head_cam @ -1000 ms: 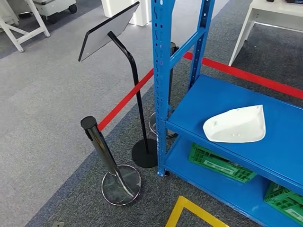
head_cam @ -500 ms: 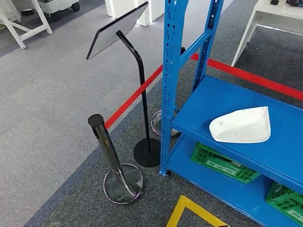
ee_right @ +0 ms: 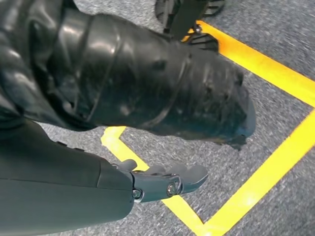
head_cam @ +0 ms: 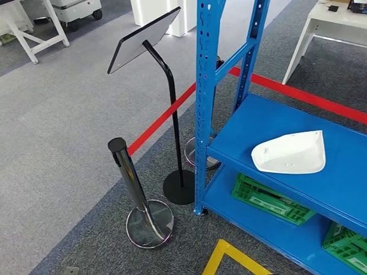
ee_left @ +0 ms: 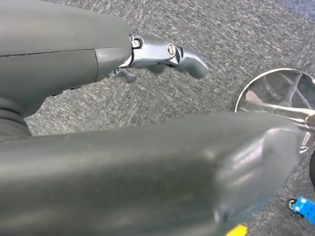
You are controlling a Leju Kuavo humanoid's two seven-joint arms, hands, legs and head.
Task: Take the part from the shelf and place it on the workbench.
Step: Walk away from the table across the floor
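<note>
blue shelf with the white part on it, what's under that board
Two green crates sit on the lower board of the blue shelf: one green crate below the white part, another at the right. The upper board covers their back halves.

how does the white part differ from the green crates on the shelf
The white part is smooth, closed and rounded to a point at one end; the green crates are flat, boxy lattices. The part lies alone on the upper blue deck in plain view; the crates sit on the lower deck, partly hidden under the upper one. There is one part and two crates. Both rest on the same blue shelf, with no robot hand touching them.
</note>
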